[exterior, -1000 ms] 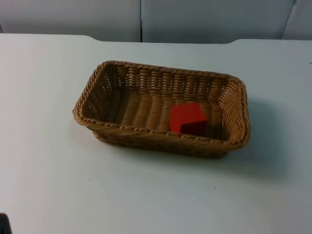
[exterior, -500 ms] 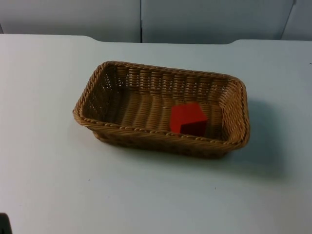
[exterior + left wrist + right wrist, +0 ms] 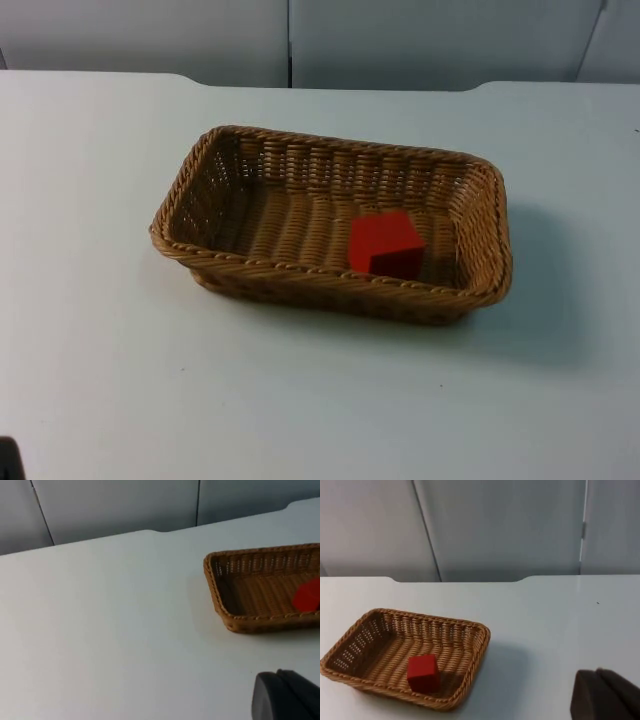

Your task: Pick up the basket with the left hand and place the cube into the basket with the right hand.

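A brown wicker basket (image 3: 290, 268) rests flat on the white table, near its middle. A red cube (image 3: 385, 243) lies inside it, toward the right end of the basket floor. My left gripper (image 3: 287, 695) waits drawn back, with a stretch of bare table between it and the basket (image 3: 250, 616) and cube (image 3: 307, 595). My right gripper (image 3: 605, 695) also waits, well apart from the basket (image 3: 385, 686) and the cube (image 3: 423, 672). Neither gripper touches anything.
White table top (image 3: 300, 400) spreads on all sides of the basket. The grey partition wall (image 3: 400, 40) closes off the table's far edge. A small dark object (image 3: 8, 460) pokes in at the top view's lower left corner.
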